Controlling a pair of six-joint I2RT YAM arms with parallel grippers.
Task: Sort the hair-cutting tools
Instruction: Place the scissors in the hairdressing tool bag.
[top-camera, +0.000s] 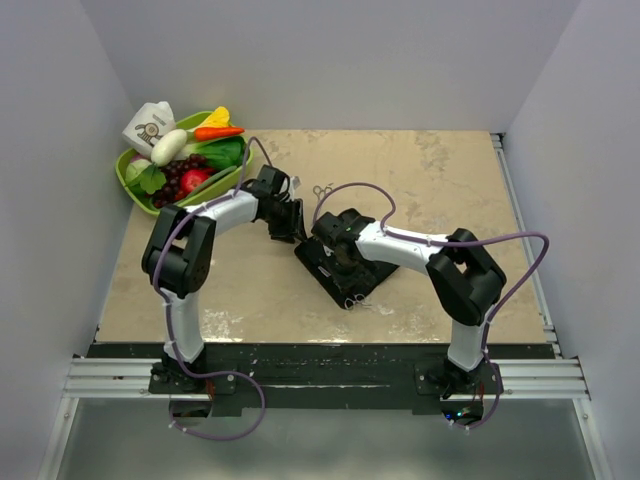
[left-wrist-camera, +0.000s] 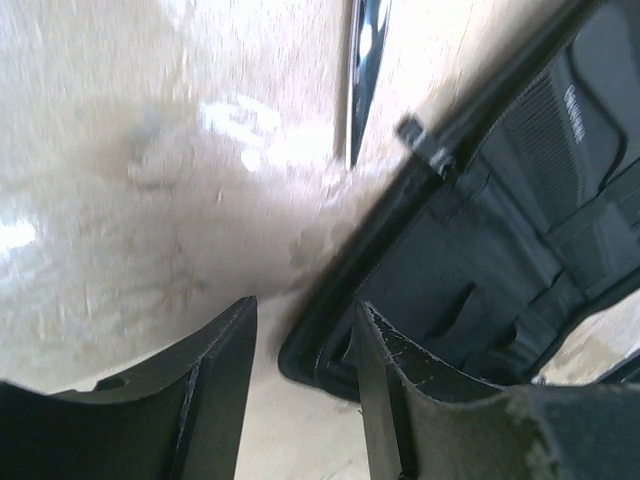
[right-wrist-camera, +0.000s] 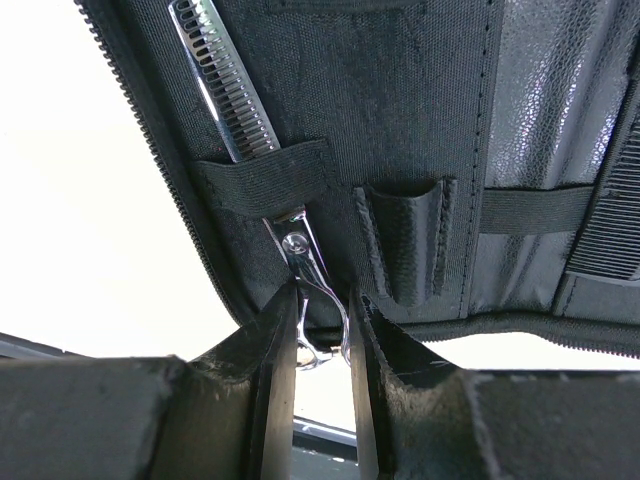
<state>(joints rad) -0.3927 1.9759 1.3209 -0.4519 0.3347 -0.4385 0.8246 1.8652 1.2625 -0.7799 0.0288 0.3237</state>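
Scissors (right-wrist-camera: 240, 110) strapped inside the open black case (right-wrist-camera: 420, 120), handle pinched by right gripper (right-wrist-camera: 325, 300); second pair (left-wrist-camera: 362, 70) beside the case on white-walled beige table (top-camera: 450, 180); left gripper (left-wrist-camera: 305, 308) gapes empty at its corner; produce bowl (top-camera: 128, 182) well apart

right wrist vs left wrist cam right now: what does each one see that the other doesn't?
Right wrist only: toothed scissors tucked under an elastic strap inside the case, with the right gripper jaws closed on their handle.
Left wrist only: the blades of a second scissors lying on the bare table beside the case, and the left gripper jaws open and empty near the case's corner.
Both: the open black case's interior.
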